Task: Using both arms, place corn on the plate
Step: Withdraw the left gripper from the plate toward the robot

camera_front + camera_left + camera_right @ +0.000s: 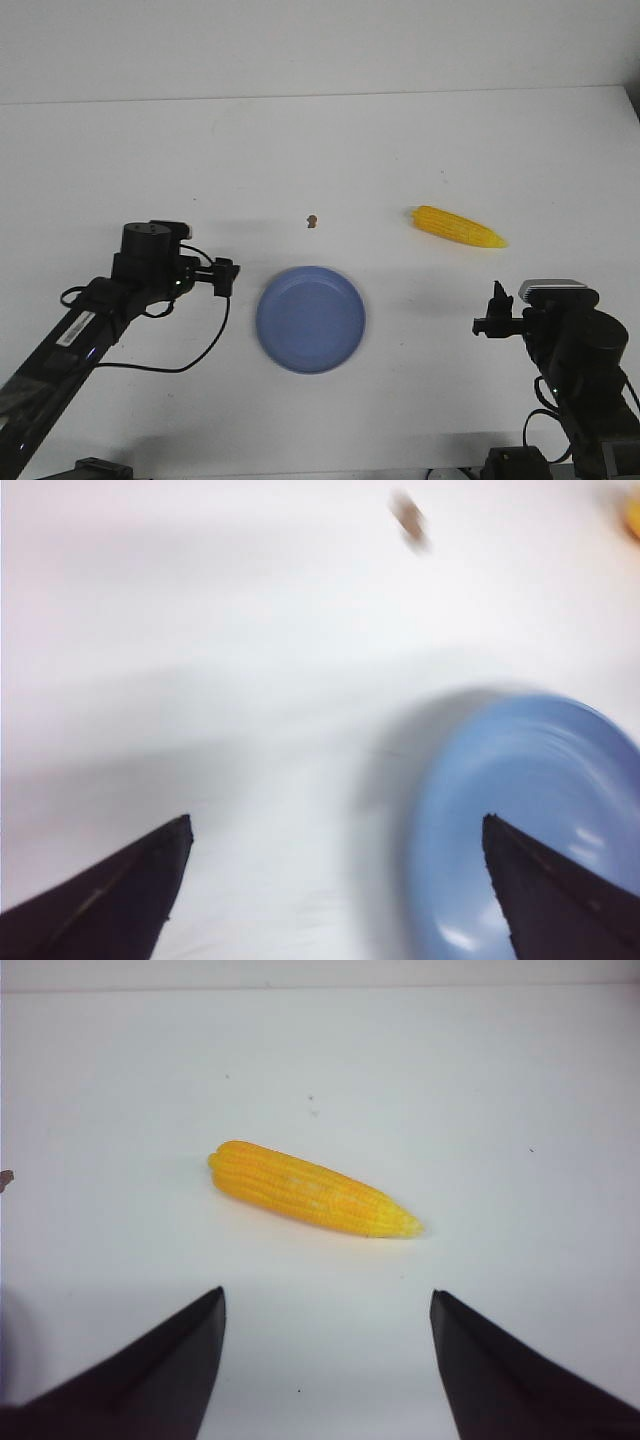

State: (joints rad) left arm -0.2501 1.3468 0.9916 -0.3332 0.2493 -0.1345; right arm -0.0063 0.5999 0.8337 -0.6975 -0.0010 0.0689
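Observation:
The yellow-orange corn (458,227) lies on the white table right of centre, its pointed end to the right. It also shows in the right wrist view (312,1189), ahead of my open, empty right gripper (328,1295). In the front view the right gripper (495,308) is nearer than the corn and apart from it. The periwinkle-blue plate (311,319) sits empty at centre front. My left gripper (224,277) is open and empty just left of the plate. The left wrist view is blurred: one fingertip (520,855) is over the plate's rim (425,810).
A tiny brown speck (312,219) lies on the table behind the plate; it also shows in the left wrist view (408,518). The table's far edge meets a white wall. Black cables trail from the left arm (70,330).

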